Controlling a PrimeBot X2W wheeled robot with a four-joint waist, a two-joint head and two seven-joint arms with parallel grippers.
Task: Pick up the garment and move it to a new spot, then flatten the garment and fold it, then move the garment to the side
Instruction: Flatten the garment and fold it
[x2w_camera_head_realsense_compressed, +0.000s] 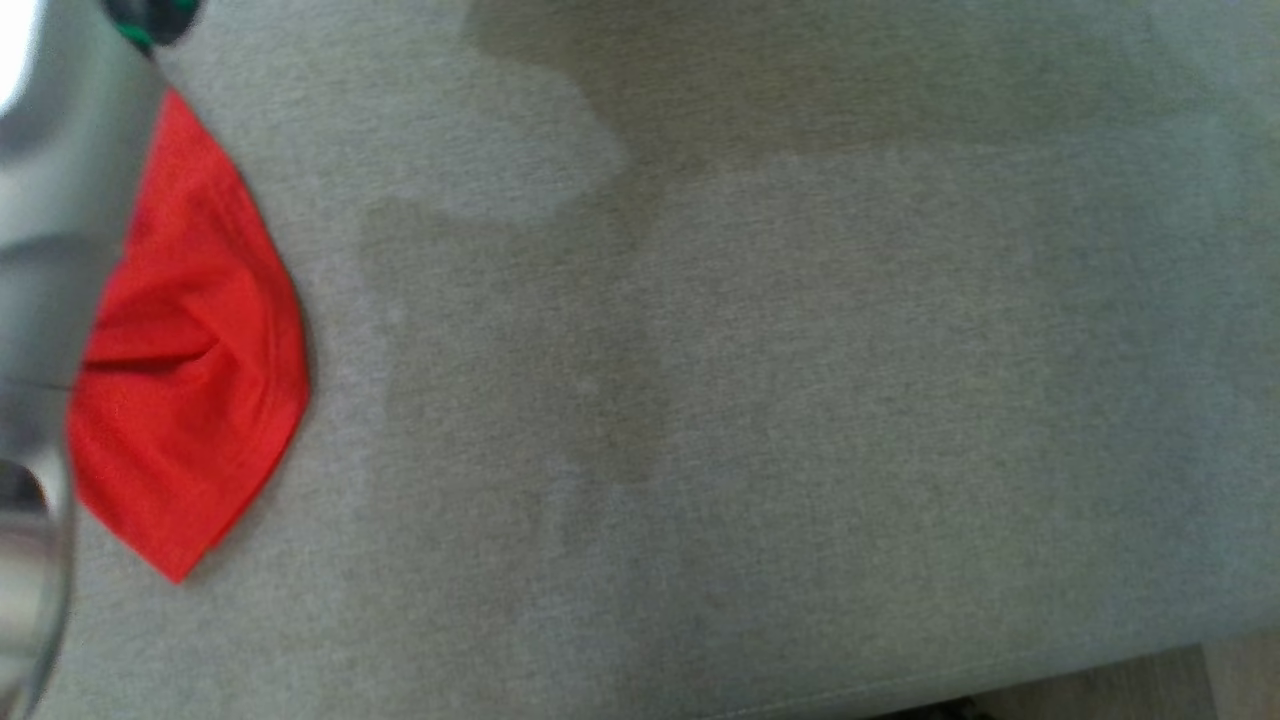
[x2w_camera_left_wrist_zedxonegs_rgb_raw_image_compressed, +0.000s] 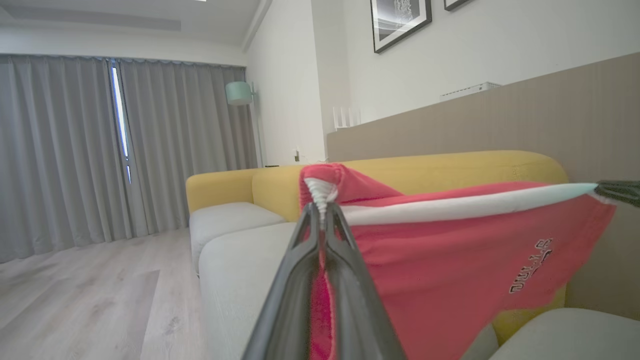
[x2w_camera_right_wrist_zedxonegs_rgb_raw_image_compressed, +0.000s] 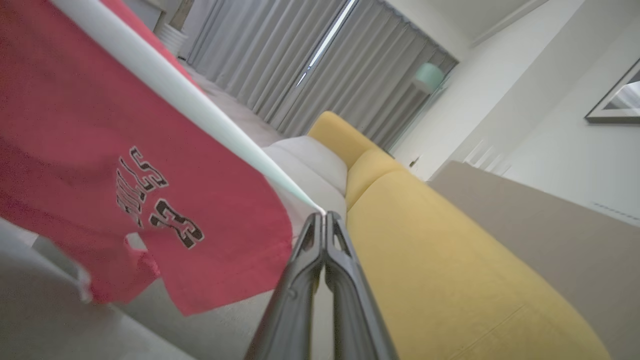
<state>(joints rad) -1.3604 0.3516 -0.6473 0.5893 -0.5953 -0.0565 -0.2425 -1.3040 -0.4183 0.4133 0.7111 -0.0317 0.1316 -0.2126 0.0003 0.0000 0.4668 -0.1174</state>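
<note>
The garment (x2w_camera_left_wrist_zedxonegs_rgb_raw_image_compressed: 450, 260) is a red shorts-like piece with a white band and black lettering, hanging stretched in the air over the sofa. My left gripper (x2w_camera_left_wrist_zedxonegs_rgb_raw_image_compressed: 322, 207) is shut on one bunched end of the white band. My right gripper (x2w_camera_right_wrist_zedxonegs_rgb_raw_image_compressed: 324, 216) is shut on the band's other end, and its dark tip (x2w_camera_left_wrist_zedxonegs_rgb_raw_image_compressed: 617, 191) shows at the far right of the left wrist view. In the right wrist view the garment (x2w_camera_right_wrist_zedxonegs_rgb_raw_image_compressed: 75, 125) hangs to the left of the fingers. From the head view, a red part of the garment (x2w_camera_head_realsense_compressed: 190, 350) shows at the left beside a blurred pale forearm (x2w_camera_head_realsense_compressed: 50, 250).
A grey seat cushion (x2w_camera_head_realsense_compressed: 750, 400) lies below, bounded by the sofa's yellow backrest (x2w_camera_left_wrist_zedxonegs_rgb_raw_image_compressed: 440, 170). A brown wall panel (x2w_camera_left_wrist_zedxonegs_rgb_raw_image_compressed: 550, 110) stands behind the sofa. Wooden floor (x2w_camera_left_wrist_zedxonegs_rgb_raw_image_compressed: 90, 300), grey curtains (x2w_camera_left_wrist_zedxonegs_rgb_raw_image_compressed: 60, 150) and a floor lamp (x2w_camera_left_wrist_zedxonegs_rgb_raw_image_compressed: 239, 93) lie beyond the sofa's end.
</note>
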